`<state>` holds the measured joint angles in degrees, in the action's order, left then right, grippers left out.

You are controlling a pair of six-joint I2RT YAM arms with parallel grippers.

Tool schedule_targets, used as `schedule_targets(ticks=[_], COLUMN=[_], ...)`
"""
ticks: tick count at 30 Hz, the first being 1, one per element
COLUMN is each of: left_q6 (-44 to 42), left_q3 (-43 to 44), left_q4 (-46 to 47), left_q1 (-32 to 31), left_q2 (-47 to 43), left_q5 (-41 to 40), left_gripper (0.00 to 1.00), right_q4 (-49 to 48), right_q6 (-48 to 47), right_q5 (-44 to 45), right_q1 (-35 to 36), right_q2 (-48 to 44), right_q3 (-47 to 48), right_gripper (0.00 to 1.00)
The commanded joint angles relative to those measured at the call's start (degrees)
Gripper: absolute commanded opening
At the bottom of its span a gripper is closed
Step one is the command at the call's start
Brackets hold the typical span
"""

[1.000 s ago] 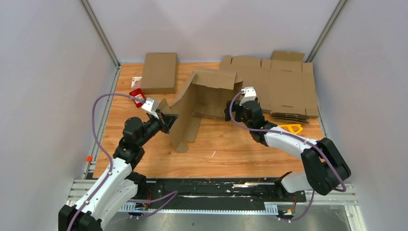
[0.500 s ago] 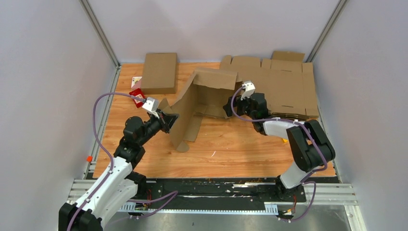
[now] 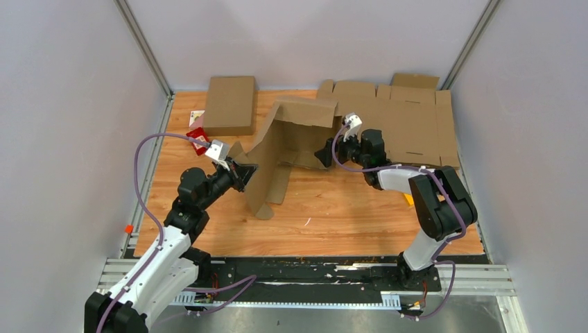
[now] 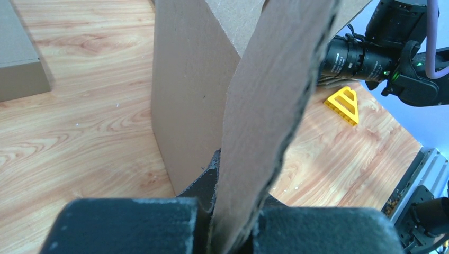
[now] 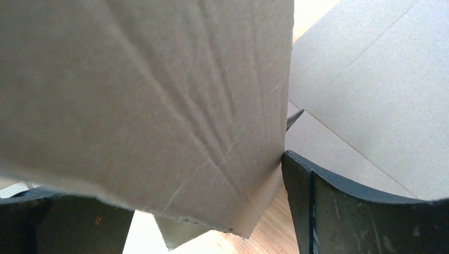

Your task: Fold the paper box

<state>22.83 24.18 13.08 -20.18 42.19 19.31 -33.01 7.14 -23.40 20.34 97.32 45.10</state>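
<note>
Left tool [image 3: 243,171] clamped the paper box [image 3: 288,132] flap at centre left; right tool [image 3: 324,153] gaped wide astride its panel, mid-frame

Left arm [image 3: 188,198] reaches with jaws clamped, right arm [image 3: 399,179] with jaws wide.

A creased panel of the paper box [image 5: 143,106] is seen between the right gripper's [image 5: 206,217] widely spread fingers [image 5: 360,211]; flat cardboard [image 5: 381,79] is seen behind.
</note>
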Motion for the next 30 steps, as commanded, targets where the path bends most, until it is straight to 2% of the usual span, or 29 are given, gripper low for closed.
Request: schedule_targets(ticks=[1,9,17,21,30], left_q6=[1.38,2.46,4.79,3.68,2.15], left_q3=[1.23,1.46,2.68,3.15,3.70], left_q4=[-4.89,-5.44,-12.77,-15.82,-11.32], left_q1=[-0.38,-0.39,-0.38,-0.38,-0.38], left_q2=[1.14,1.04,-6.76,-7.60,-1.88], left_q5=[2.49,4.00,4.08,2.31,1.36], left_gripper=[0.00,0.00,0.00,0.00,0.00], right_q4=[-1.03,2.24,1.19,1.82,3.26], right_q6=[-2.45,-6.08,-4.77,-6.54,-11.21], right_q5=[-6.16,-3.58,0.77,1.29,2.94], right_q1=[0.36,2.97,5.47,6.08,6.08], right_q2=[-0.07,-3.92,-12.11,-10.57,-6.15], right_q3=[0.22,-4.20,-9.71,-8.13,-4.87], right_gripper=[1.00,1.00,1.00,1.00,1.00])
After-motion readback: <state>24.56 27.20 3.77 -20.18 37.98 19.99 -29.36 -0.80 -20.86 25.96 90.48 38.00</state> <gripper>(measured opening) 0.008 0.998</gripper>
